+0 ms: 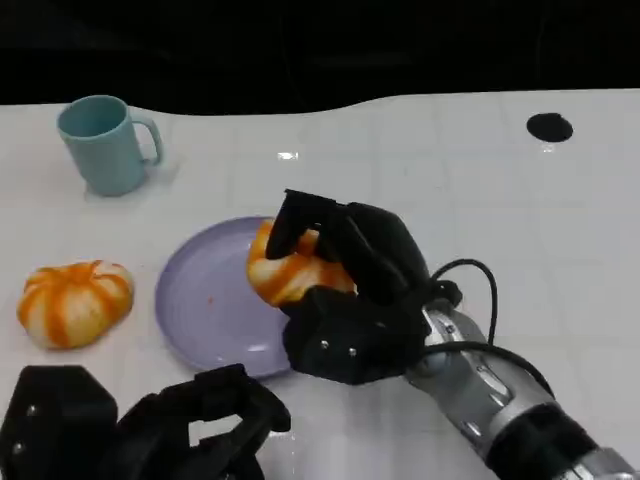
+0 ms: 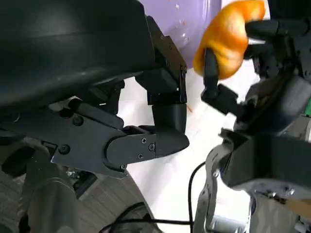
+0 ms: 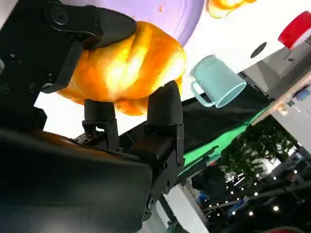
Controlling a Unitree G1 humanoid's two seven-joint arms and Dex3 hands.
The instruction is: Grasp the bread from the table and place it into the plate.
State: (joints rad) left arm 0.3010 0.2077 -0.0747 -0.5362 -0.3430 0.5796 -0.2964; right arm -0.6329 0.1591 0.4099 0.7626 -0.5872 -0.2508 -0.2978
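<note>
A white glossy worktop (image 1: 420,170) fills most of the head view, crossed by faint grid lines and carrying a small bright glint of overhead light (image 1: 287,156) near the upper middle. A round black spot (image 1: 549,127) sits at its upper right. Beyond the far edge, along the top of the frame, all is dark. In the right wrist view a green cloth (image 3: 214,145) hangs below the worktop edge, with small points of light (image 3: 252,211) at the lower right. The left wrist view shows grey wood-patterned floor (image 2: 112,199) at the bottom.
</note>
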